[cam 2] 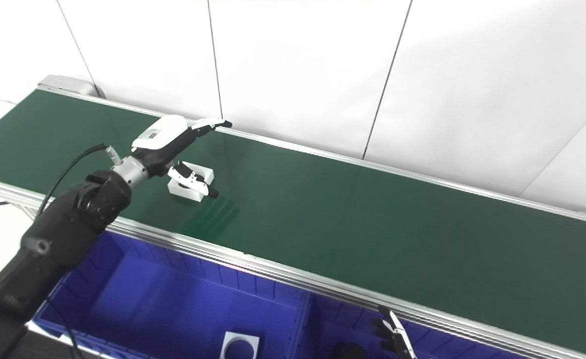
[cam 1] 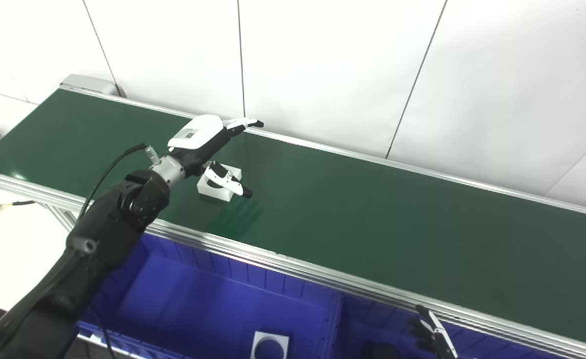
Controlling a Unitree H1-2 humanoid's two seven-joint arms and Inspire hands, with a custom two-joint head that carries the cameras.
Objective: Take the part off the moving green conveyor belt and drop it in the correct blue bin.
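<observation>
Reaching across the green conveyor belt (cam 1: 372,214), the left hand (cam 1: 208,142) hangs over a white block-shaped part (cam 1: 219,183) that lies on the belt surface. Fingers (cam 1: 243,122) stretch out straight toward the belt's far rail, above and beyond the part; the thumb (cam 1: 228,180) crosses in front of the part's top face. Hand is spread, grasping nothing; whether the thumb touches the part cannot be told.

Part sits on the left stretch of the belt, nearer the belt's near rail than the far one.

Blue bin (cam 1: 198,299) stands just below the belt's near rail. Inside it lies a white square piece with a round hole (cam 1: 270,346), close to the bin's divider wall (cam 1: 334,319).

Right hand (cam 1: 432,336) shows only partly at the lower edge, below the belt's near rail, over the bin compartment right of the divider; its dark fingers appear spread apart, nothing held.
</observation>
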